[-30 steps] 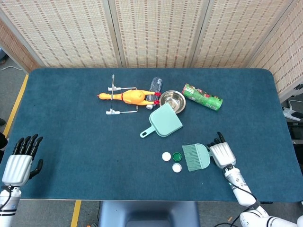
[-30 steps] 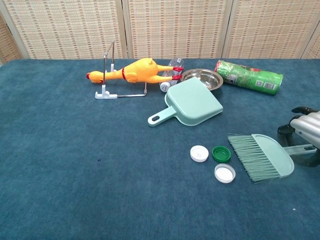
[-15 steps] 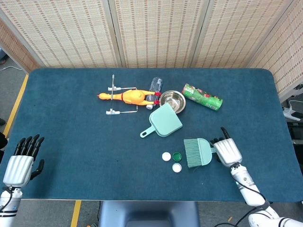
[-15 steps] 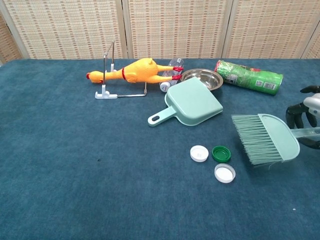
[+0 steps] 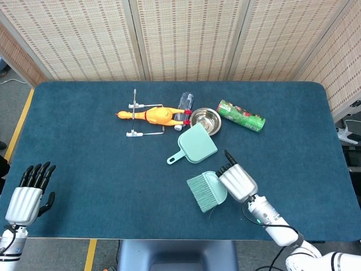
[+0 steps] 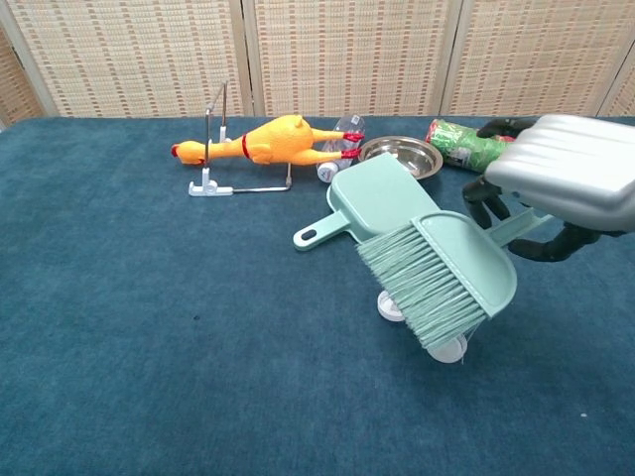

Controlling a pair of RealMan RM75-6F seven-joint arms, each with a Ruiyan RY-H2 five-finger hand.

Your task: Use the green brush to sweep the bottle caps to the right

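My right hand [image 5: 237,182] [image 6: 562,180] grips the handle of the green brush [image 5: 206,191] [image 6: 443,275], raised off the table with its bristles pointing left and down. The brush hangs over the bottle caps and hides them in the head view. In the chest view only the edge of one white cap [image 6: 388,307] and part of another white cap [image 6: 450,350] peek out below the bristles; the green cap is hidden. My left hand [image 5: 27,197] rests open at the table's near left corner, far from the caps.
A mint dustpan [image 5: 194,145] [image 6: 382,205] lies just behind the brush. Further back are a steel bowl [image 5: 205,120], a green patterned can [image 5: 241,116], a rubber chicken [image 5: 153,115] on a wire rack [image 5: 135,116], and a small clear bottle [image 5: 185,103].
My right hand lifted the brush and carried it left, from right of the caps to above them. The caps stay where they were. The left hand barely moved.
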